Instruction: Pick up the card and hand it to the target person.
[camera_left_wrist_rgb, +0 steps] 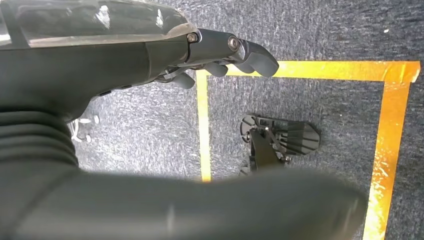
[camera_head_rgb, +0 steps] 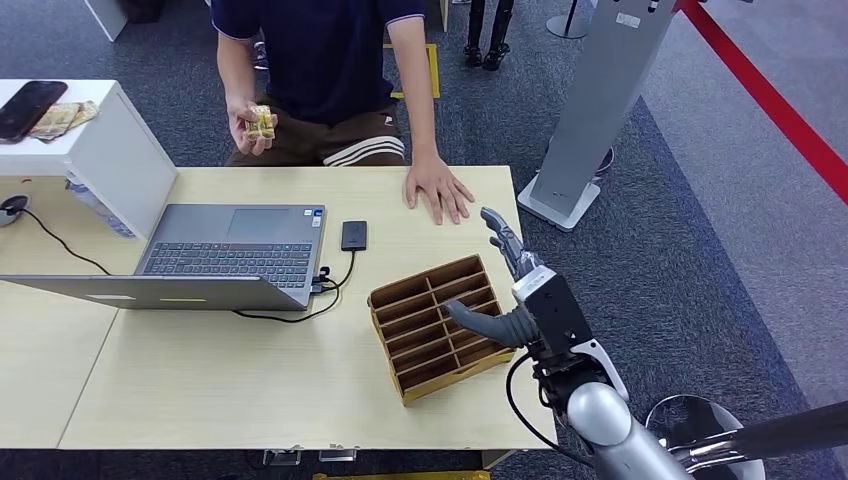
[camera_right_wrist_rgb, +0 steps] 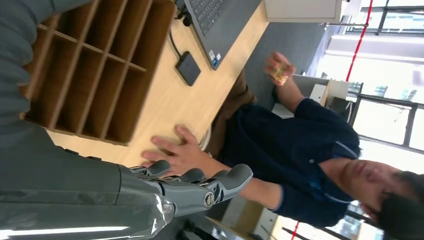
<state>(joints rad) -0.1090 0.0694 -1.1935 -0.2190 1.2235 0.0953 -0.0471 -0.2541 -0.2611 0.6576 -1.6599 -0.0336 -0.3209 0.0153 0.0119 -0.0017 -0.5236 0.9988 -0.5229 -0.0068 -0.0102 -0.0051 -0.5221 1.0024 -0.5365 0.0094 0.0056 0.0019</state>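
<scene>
The right hand (camera_head_rgb: 512,290) reaches forward over the table's right edge, beside and partly above the wooden slotted organizer (camera_head_rgb: 432,325), its fingers stretched toward the person and spread, its thumb jutting sideways over the organizer's compartments; it holds nothing. In the right wrist view the same hand (camera_right_wrist_rgb: 190,187) lies extended with the fingertips apart, near the person's hand (camera_right_wrist_rgb: 172,152) that rests flat on the wooden table (camera_right_wrist_rgb: 165,102). The card (camera_head_rgb: 261,121), a small yellowish item, is held up in the person's other hand (camera_head_rgb: 250,125), well apart from the robot's hand; its face is too small to read. The left hand (camera_left_wrist_rgb: 220,57) hangs over grey carpet marked with yellow tape (camera_left_wrist_rgb: 202,125), fingers stretched out open with nothing in them; most of it is hidden by its own blurred cover and thumb. An open laptop (camera_head_rgb: 225,255) and a small black drive (camera_head_rgb: 353,235) on a cable lie on the table. The organizer's slots are partly hidden by the thumb.
</scene>
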